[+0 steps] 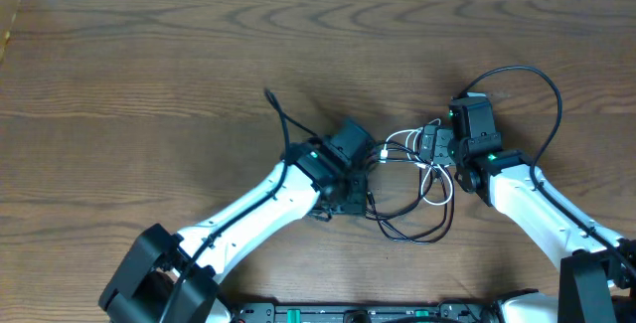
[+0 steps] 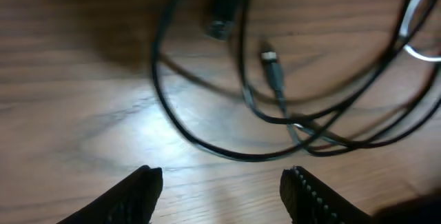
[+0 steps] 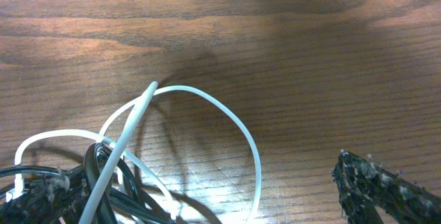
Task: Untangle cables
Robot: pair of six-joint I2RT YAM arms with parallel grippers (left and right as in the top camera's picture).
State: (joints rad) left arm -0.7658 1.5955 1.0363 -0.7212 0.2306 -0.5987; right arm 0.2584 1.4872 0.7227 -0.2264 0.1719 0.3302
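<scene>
Much open tabletop [image 1: 149,55] surrounds the tangled cables [image 1: 407,154].

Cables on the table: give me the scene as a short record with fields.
surface: wooden table
black cables: looped and crossing one another, between the two arms
white cable: loops tangled in with the black ones
left gripper: open, empty, black cables just ahead of it
right gripper: open wide, at the white loops
tangle: not yet undone
</scene>
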